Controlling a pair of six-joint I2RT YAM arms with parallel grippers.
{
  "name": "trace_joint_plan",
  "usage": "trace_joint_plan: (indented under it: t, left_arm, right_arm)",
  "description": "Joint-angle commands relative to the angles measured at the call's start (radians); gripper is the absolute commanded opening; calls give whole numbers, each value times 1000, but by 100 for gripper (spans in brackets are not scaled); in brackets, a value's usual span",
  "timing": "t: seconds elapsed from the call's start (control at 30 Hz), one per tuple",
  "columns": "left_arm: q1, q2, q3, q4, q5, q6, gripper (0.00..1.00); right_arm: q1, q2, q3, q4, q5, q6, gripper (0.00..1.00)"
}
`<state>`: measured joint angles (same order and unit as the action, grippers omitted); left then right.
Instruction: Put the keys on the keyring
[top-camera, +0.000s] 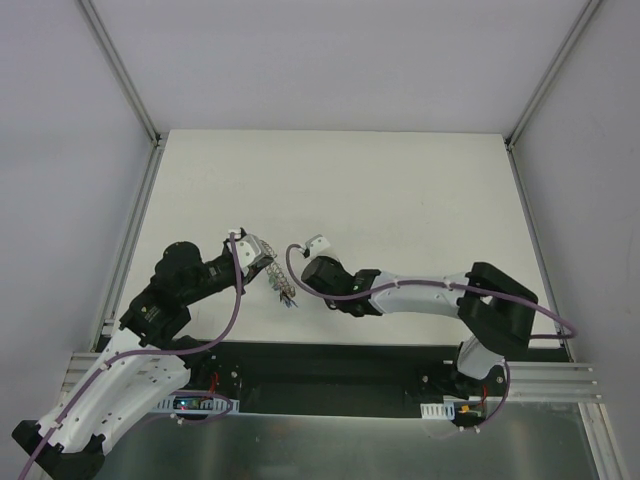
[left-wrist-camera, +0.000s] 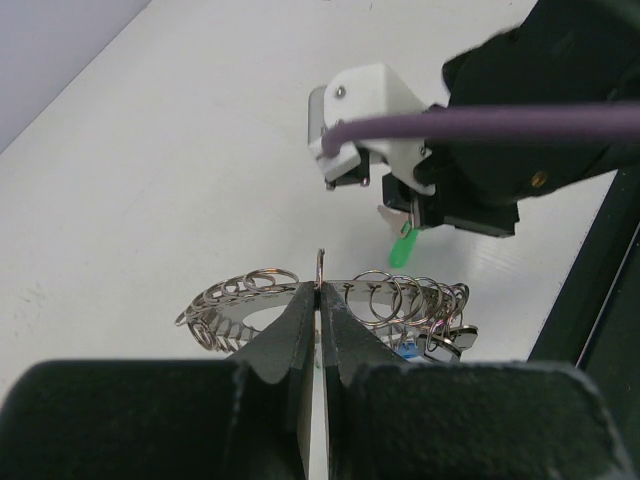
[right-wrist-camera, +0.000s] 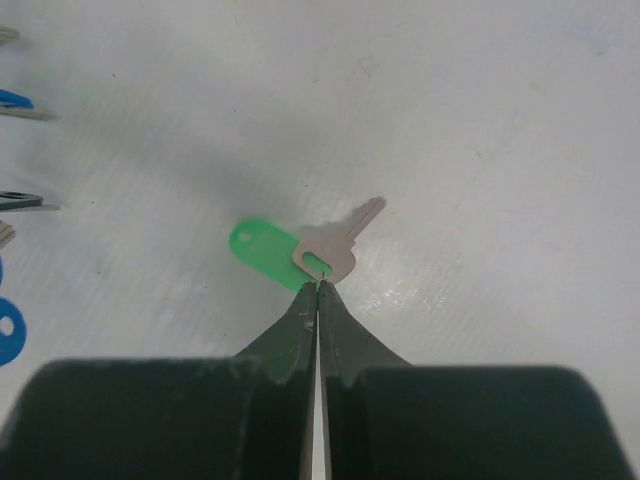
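My left gripper is shut on the rim of the keyring, a flat grey ring fringed with several small split rings, and holds it off the table. A few keys hang from the keyring's right side, one with a blue head. My right gripper is shut on the head of a silver key with a bright green tag. In the left wrist view that green key hangs from the right gripper's tips just beyond the keyring. From above, both grippers meet near the keyring.
Blue and black key heads show at the left edge of the right wrist view. The white table stretches beyond the grippers, with metal frame posts at its sides. The right arm's purple cable crosses the left wrist view.
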<state>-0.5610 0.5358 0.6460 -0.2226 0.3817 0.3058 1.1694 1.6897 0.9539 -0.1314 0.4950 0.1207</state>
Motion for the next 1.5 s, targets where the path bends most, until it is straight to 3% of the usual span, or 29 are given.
trace_joint_plan:
  t: [0.0, 0.1, 0.27, 0.37, 0.57, 0.77, 0.97, 1.23, 1.47]
  left_arm:
    - [12, -13, 9, 72, -7, 1, 0]
    - [12, -8, 11, 72, 2, 3, 0]
    - [13, -5, 12, 74, 43, 9, 0]
    - [12, 7, 17, 72, 114, 26, 0]
    - [12, 53, 44, 72, 304, 55, 0]
    - [10, 128, 101, 74, 437, 69, 0]
    - [-26, 191, 155, 69, 476, 113, 0]
    - [-46, 251, 152, 57, 546, 199, 0]
    - [-51, 237, 98, 57, 560, 231, 0]
  right_arm:
    - [6, -224, -12, -13, 75, -146, 1]
    - [3, -364, -35, 2, 103, -196, 1]
    - [-2, -568, -125, 104, 11, -406, 1]
    - [-31, -726, -184, 193, -122, -495, 1]
    - [-158, -913, -233, 182, -601, -536, 1]
    - [-243, -941, -230, 182, -915, -547, 1]
    - [-293, -901, -213, 184, -1085, -556, 1]
    - [-329, -857, -199, 200, -1185, -584, 1]
    - [-330, -820, -196, 243, -1167, -576, 1]
